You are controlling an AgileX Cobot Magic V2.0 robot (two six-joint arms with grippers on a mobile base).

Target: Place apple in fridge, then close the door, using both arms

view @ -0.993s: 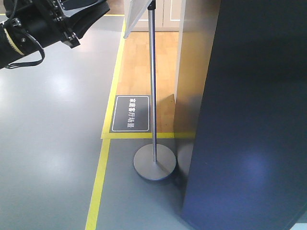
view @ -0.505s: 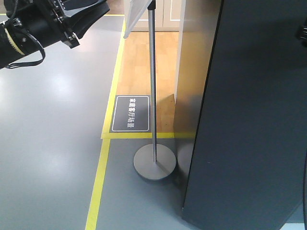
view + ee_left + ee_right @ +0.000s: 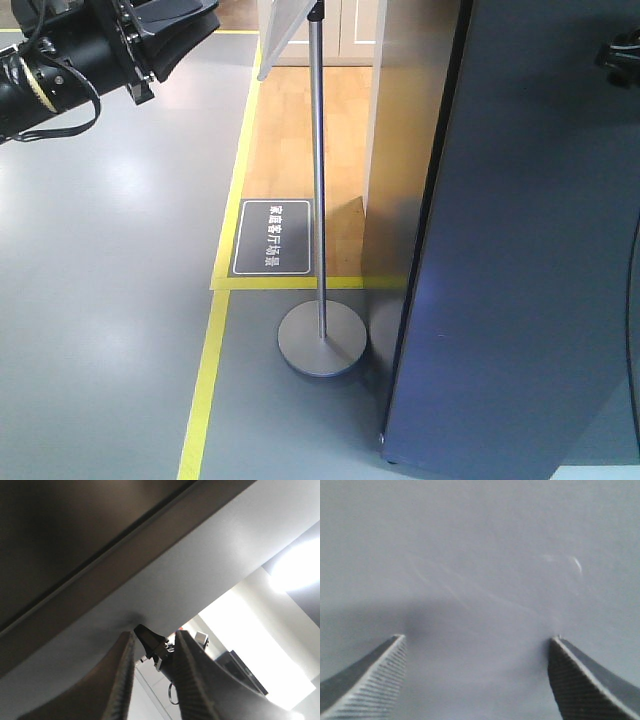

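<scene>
Door (image 3: pixel 520 270): tall, dark grey outer face, upright, filling right side; apple unseen.

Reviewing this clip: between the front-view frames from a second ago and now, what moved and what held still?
The dark grey door has swung: its near left edge has shifted rightward, baring more floor. The right arm has come into view at the right edge by the door. The left arm shifted slightly at upper left. The sign stand, floor plaque and yellow tape stayed put.
</scene>
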